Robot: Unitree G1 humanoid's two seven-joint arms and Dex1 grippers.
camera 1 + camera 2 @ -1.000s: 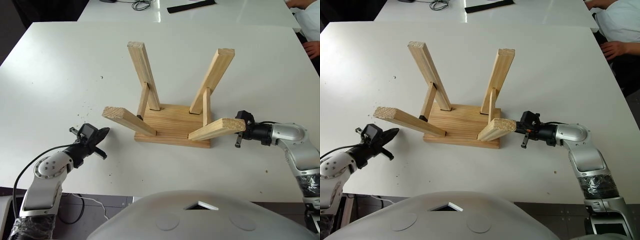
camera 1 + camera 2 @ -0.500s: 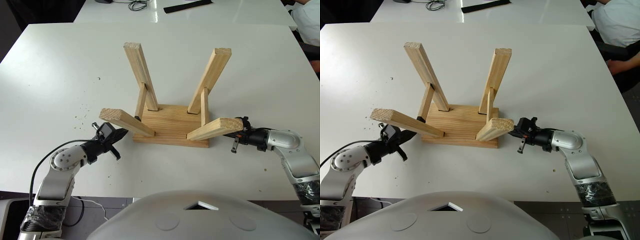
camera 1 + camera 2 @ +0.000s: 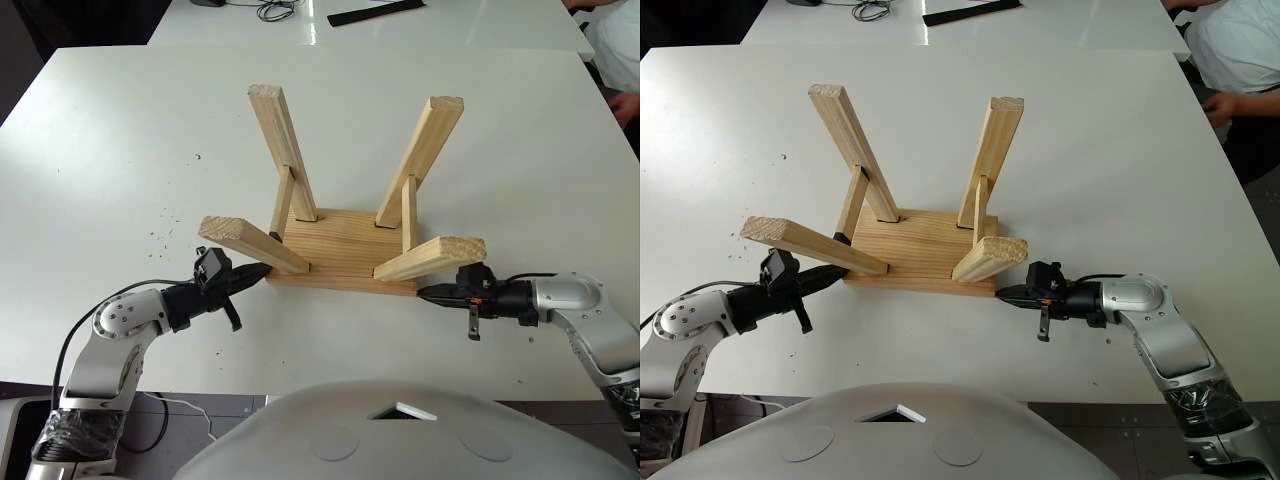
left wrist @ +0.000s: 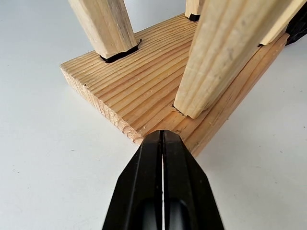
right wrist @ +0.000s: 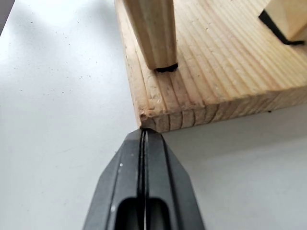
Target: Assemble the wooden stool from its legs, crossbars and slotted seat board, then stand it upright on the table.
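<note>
One pale wooden stool is seen upside down in the middle of the frame, on a white table [image 3: 120, 130]. Its flat slotted seat board [image 3: 345, 250] lies on the tabletop. Four square wooden legs are counted, each seated in a dark-edged slot of the board and splayed outward: a rear left leg [image 3: 283, 150], a rear right leg [image 3: 425, 155], a front left leg [image 3: 250, 243] and a front right leg [image 3: 430, 258]. Two thin crossbars are visible, one on the left [image 3: 287, 198] and one on the right [image 3: 411, 212].

Two black grippers are counted. The left gripper [image 4: 163, 136] is pressed shut, holding nothing, its tip at the board's lower left corner. The right gripper [image 5: 144, 132] is likewise closed and empty, its tip at the lower right corner.

The stool is kept well apart from every table edge. A few dark specks [image 3: 165, 225] are scattered on the table at centre left.
</note>
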